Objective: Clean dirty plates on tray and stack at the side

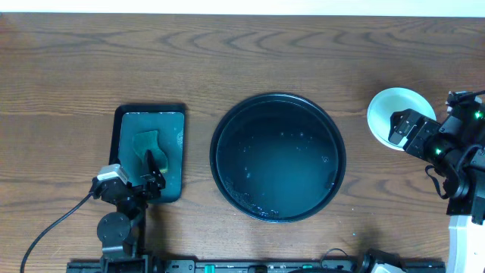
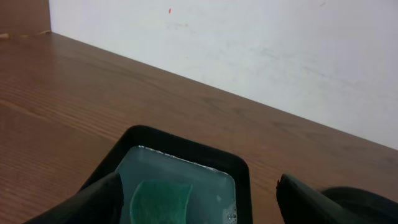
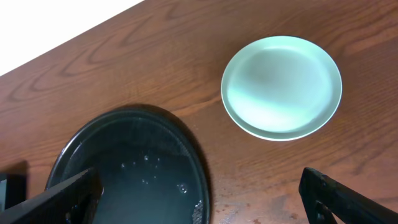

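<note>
The round black tray [image 1: 277, 97] sits mid-table holding only a film of water with a few bubbles, and no plate lies on it. The plates [image 1: 388, 106] rest on the wood at the far right. In the right wrist view the top one [image 3: 281, 87] is pale mint and smear-free, with another rim showing under its lower edge. My right gripper [image 1: 408, 129] hovers open over the stack's near edge, and between its fingers lie the tray rim [image 3: 200, 168] and bare wood. My left gripper [image 2: 199, 205] stands open over a green sponge [image 2: 158, 202].
The sponge [image 1: 145, 142] lies in soapy water in a small rectangular dark-green tray [image 1: 121, 114] left of the black tray. A cable [image 1: 53, 220] trails from the left arm to the front edge. A white wall [image 2: 249, 50] bounds the table's far side.
</note>
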`<state>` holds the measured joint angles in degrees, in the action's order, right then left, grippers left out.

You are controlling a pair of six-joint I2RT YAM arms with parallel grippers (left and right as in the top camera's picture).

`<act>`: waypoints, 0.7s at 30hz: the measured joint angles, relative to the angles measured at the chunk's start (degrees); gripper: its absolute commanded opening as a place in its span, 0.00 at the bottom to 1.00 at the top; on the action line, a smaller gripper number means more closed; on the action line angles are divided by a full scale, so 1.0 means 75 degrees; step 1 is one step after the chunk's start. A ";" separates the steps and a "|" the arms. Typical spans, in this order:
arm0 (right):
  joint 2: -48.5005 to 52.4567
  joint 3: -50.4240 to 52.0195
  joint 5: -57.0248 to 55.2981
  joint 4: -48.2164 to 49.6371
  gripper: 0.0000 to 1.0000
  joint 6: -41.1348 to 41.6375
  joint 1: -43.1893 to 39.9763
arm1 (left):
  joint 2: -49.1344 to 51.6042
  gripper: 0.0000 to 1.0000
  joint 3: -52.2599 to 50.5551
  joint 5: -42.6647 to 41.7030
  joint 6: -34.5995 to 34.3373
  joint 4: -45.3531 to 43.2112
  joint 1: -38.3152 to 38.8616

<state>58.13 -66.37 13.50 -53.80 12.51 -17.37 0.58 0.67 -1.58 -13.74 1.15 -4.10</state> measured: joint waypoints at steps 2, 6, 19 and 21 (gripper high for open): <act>0.0000 0.0000 0.0000 0.0000 0.99 0.0000 -0.0003 | 0.0000 0.80 0.0000 0.0000 0.0000 0.0000 0.0000; 0.0000 0.0000 0.0000 0.0000 0.99 0.0000 0.0000 | 0.0000 0.79 0.0000 0.0000 0.0000 0.0000 0.0000; -0.0035 0.0000 -0.0087 0.0038 0.99 -0.0032 0.0041 | 0.0000 0.79 0.0000 0.0000 0.0000 0.0000 0.0000; -0.0152 0.0023 -0.0338 0.0152 0.99 -0.0093 0.0166 | 0.0000 0.80 0.0000 0.0000 0.0000 0.0003 0.0000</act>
<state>56.99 -66.19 10.96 -52.66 11.81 -16.12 0.58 0.67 -1.58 -13.74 1.17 -4.10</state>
